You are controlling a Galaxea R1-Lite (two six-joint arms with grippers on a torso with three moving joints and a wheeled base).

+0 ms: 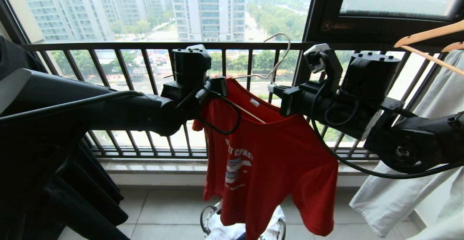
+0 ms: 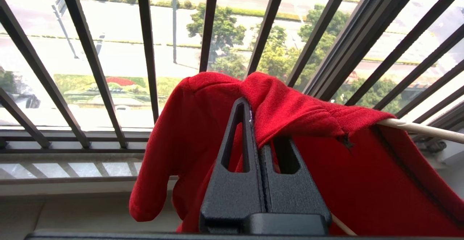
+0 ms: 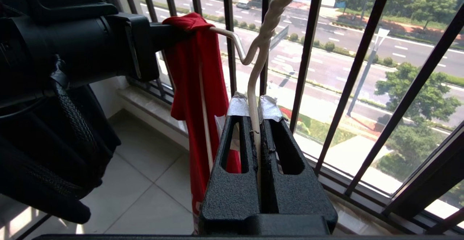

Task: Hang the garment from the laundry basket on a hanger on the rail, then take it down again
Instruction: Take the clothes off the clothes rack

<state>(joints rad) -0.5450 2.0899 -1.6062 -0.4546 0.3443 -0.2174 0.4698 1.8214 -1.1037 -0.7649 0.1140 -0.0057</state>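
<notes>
A: Nearest, low at 6 o'clock in the head view: the laundry basket [image 1: 205, 221], dark rim showing, white cloth [image 1: 237, 229] inside.

B: Above it?

A: The garment [image 1: 268, 160], red, hangs in mid-air on the hanger [image 1: 277, 57], clear of the basket. The left gripper [image 1: 217, 87] is at 9 o'clock of the shirt, fingers [image 2: 241, 138] pressed together on the red shoulder fabric. The right gripper [image 1: 273, 87] is at 3 o'clock of the collar, clamped narrow on the hanger's stem below the hook.

B: Is the hook on anything?

A: Hard to say; it seems to stand free before the railing [image 1: 145, 46]. Far right, a tan wooden hanger [image 1: 427, 35] carries pale cloth.
</notes>
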